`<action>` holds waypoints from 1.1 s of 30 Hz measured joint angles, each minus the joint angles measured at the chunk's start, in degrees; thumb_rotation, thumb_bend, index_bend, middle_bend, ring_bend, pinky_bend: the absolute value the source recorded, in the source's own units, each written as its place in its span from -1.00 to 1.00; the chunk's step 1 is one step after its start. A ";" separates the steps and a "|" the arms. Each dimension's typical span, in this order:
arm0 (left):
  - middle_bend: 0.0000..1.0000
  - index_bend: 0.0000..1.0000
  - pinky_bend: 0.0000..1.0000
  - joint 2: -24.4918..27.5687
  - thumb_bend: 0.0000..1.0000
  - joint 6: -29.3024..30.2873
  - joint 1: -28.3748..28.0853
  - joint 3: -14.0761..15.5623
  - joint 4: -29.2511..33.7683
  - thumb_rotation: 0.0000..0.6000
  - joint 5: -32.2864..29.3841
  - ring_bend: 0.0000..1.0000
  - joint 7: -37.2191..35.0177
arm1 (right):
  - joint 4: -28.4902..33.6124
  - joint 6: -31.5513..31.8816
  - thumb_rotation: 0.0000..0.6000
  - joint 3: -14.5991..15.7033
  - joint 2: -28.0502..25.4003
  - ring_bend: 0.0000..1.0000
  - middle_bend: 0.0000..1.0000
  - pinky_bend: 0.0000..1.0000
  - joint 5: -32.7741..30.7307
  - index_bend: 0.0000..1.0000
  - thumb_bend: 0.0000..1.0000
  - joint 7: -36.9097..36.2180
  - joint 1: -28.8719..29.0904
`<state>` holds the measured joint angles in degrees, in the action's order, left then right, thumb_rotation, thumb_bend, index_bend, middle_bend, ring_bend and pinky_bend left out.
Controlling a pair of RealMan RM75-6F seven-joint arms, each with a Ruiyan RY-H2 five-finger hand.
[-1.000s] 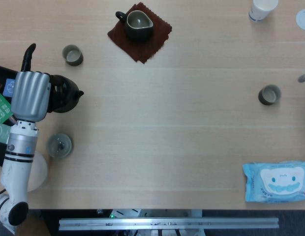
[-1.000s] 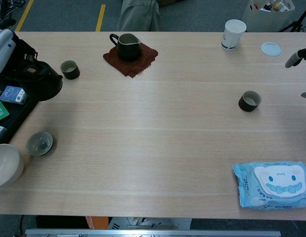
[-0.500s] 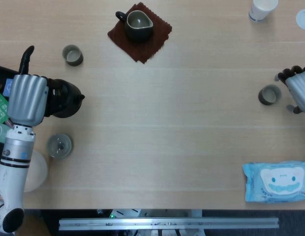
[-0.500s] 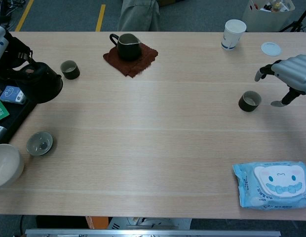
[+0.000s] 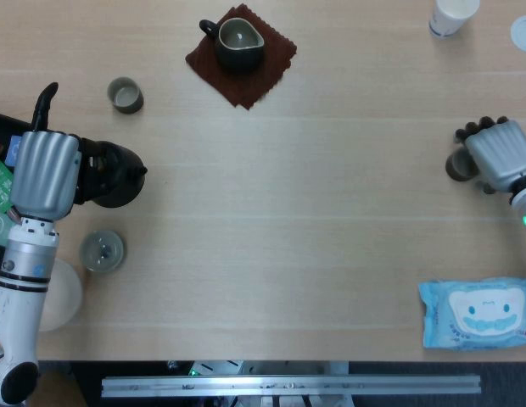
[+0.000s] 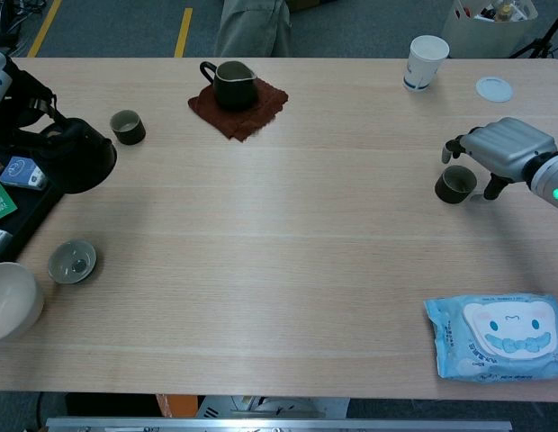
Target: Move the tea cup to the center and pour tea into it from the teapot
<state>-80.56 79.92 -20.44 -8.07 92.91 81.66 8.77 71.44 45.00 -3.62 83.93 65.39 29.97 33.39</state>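
Wipes (image 6: 497,335) lie nearest, at about 4 o'clock on the surface (image 6: 279,252), well clear of the work. At 8 o'clock sit a pale bowl (image 6: 11,301) and a small dish (image 6: 72,261). Further back, the left hand (image 5: 46,173) grips the teapot (image 6: 74,155) by its handle at 9 o'clock, spout toward the middle, seemingly readied for pouring. At 3 o'clock the right hand (image 6: 500,151) hovers with fingers spread around the cup (image 6: 455,184), probably about to grasp it; whether it touches yet I cannot tell. The centre lies bare between them, so nothing blocks the slide. Farthest off: a second cup (image 6: 127,126), a pitcher (image 6: 233,85) on a cloth (image 6: 239,110), a paper cup (image 6: 427,62), a lid (image 6: 494,88).
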 measured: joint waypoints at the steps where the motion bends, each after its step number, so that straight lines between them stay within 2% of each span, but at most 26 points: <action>1: 1.00 1.00 -0.91 0.00 -0.47 0.02 0.03 0.01 0.00 0.72 0.03 0.77 -0.08 | -0.60 -0.05 1.00 0.08 0.62 -0.52 -0.40 -0.33 -0.27 -0.43 -0.73 0.33 0.24; 6: 1.00 1.00 -0.91 0.20 -0.47 -0.01 0.25 0.02 0.12 0.74 -0.15 0.77 -0.52 | -2.10 -0.02 1.00 0.26 2.35 -0.53 -0.39 -0.33 -1.43 -0.42 -0.63 1.46 1.01; 9: 1.00 1.00 -0.91 0.34 -0.47 -0.08 0.35 -0.01 0.19 0.75 -0.26 0.77 -0.80 | -2.44 -0.13 1.00 0.39 2.71 -0.51 -0.35 -0.32 -2.18 -0.35 -0.59 2.10 1.30; 16: 1.00 1.00 -0.91 0.44 -0.47 -0.21 0.49 0.07 0.26 0.74 -0.25 0.77 -0.99 | -2.02 0.34 1.00 0.53 3.12 -0.24 -0.21 -0.25 -2.79 -0.10 -0.44 2.76 1.99; 24: 1.00 1.00 -0.91 0.74 -0.47 -0.48 0.44 0.05 0.51 0.74 -0.19 0.77 -0.75 | 0.64 0.38 1.00 -0.23 2.56 -0.21 -0.20 -0.23 -2.97 -0.09 -0.44 2.43 3.36; 33: 1.00 1.00 -0.91 1.76 -0.47 -0.38 0.28 -0.16 1.92 0.72 0.28 0.77 0.52 | 5.59 -2.00 1.00 -3.15 3.56 -0.21 -0.20 -0.23 -4.46 -0.09 -0.44 3.59 9.19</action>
<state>-78.80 79.55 -20.17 -8.23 94.83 81.94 9.29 77.04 43.00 -6.76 87.49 60.93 33.56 42.57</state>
